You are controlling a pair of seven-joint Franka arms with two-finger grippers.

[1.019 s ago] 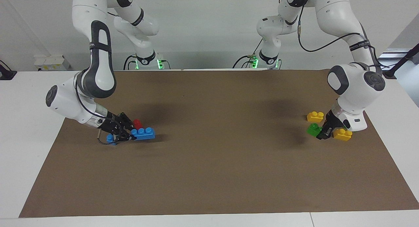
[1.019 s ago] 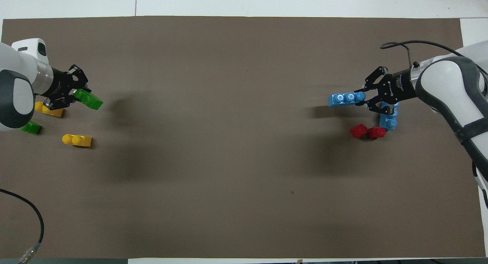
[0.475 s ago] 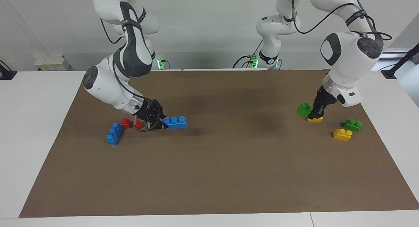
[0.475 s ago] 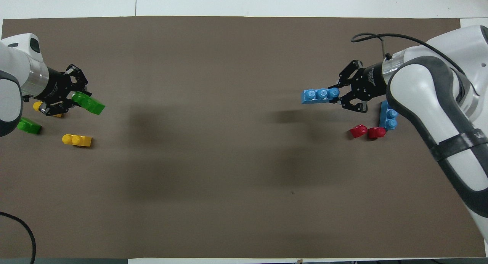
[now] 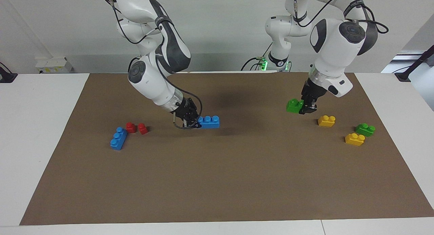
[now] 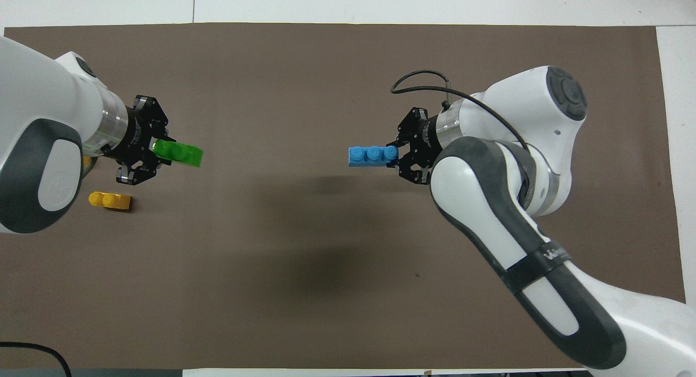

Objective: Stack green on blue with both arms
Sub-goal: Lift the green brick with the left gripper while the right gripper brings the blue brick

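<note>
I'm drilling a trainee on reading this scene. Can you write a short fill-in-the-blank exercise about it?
1. The left gripper is shut on a ____ two-stud brick.
2. The right gripper holds a blue brick with ____ studs.
3. Two small ____ bricks lie beside the blue brick on the mat.
4. Near the resting green brick lie ____ yellow bricks.

Missing words: green; three; red; two

A brown mat (image 5: 223, 180) covers the white worktop (image 5: 34, 126). On it lie a blue brick (image 5: 118, 138), two red bricks (image 5: 137, 128), two yellow bricks (image 5: 340, 130) and a green brick (image 5: 365, 129).
</note>
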